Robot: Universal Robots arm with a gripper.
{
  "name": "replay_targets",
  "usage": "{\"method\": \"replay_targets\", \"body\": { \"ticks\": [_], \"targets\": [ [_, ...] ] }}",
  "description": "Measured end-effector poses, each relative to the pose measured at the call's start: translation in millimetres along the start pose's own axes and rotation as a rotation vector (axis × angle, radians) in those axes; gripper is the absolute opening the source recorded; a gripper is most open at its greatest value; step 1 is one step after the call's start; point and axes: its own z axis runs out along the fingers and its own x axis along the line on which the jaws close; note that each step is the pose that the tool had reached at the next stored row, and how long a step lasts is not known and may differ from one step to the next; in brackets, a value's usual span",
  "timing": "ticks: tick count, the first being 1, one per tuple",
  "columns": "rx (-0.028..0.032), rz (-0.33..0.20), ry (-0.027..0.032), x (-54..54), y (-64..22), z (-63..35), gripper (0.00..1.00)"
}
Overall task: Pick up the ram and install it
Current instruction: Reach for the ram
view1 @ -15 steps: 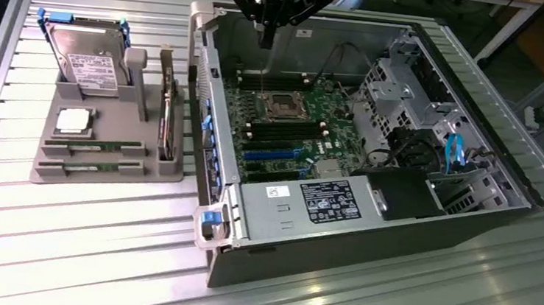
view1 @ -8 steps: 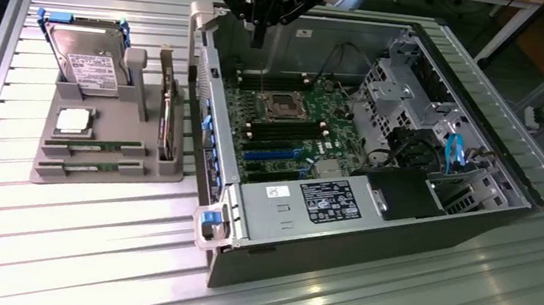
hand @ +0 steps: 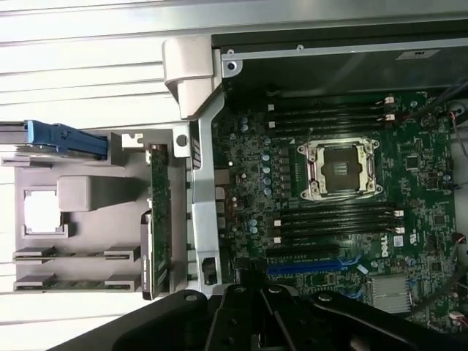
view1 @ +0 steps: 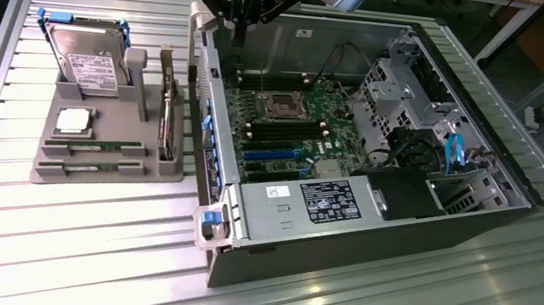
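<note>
Jaws closed over case edge (view1: 204,95); exp. card (view1: 167,110) stands btwn ram sticks (view1: 93,146) and mobo (view1: 329,124).

A white Dell logo (hand: 377,243), printed sideways, is the one legible mark, on the green motherboard (hand: 248,168). Print on the power supply's black label (view1: 332,200), the white sticker (view1: 279,193) beside it and the hard drive's label (view1: 95,72) is too small to read.

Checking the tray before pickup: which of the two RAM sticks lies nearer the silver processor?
The stick in the slot right beside the processor; the other stick sits one slot farther from it.
</note>
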Motion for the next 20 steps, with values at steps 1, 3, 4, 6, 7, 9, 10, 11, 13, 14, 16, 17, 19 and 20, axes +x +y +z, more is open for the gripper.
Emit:
{"method": "replay_targets", "body": {
  "ticks": [1,3,4,6,7,9,10,11,13,14,16,17,19,20],
  "targets": [
    [0.0,0.0,0.0,2.7,-0.2,-0.1,0.09],
    [0.0,0.0,0.0,10.5,-0.8,-0.3,0.09],
    [0.0001,0.0,0.0001,13.2,-1.0,-0.4,0.09],
    [0.0,0.0,0.0,19.1,-1.4,-0.5,0.09],
    [0.0,0.0,0.0,21.0,-1.6,-0.6,0.09],
    [0.0,0.0,0.0,26.6,-2.0,-0.7,0.09],
    [0.0,0.0,0.0,28.9,-2.2,-0.8,0.09],
    [0.0001,0.0,0.0,33.1,-2.5,-1.0,0.09],
    [0.0,0.0,0.0,39.9,-3.0,-1.1,0.09],
    [0.0001,0.0,0.0,43.0,-3.2,-1.2,0.09],
    [0.0001,0.0,0.0,48.3,-3.6,-1.4,0.09],
    [0.0,0.0,0.0,52.1,-3.9,-1.4,0.09],
    [0.0,0.0,0.0,57.8,-4.4,-1.6,0.09],
    [0.0,0.0,0.0,60.7,-4.6,-1.7,0.09]
  ]
}}
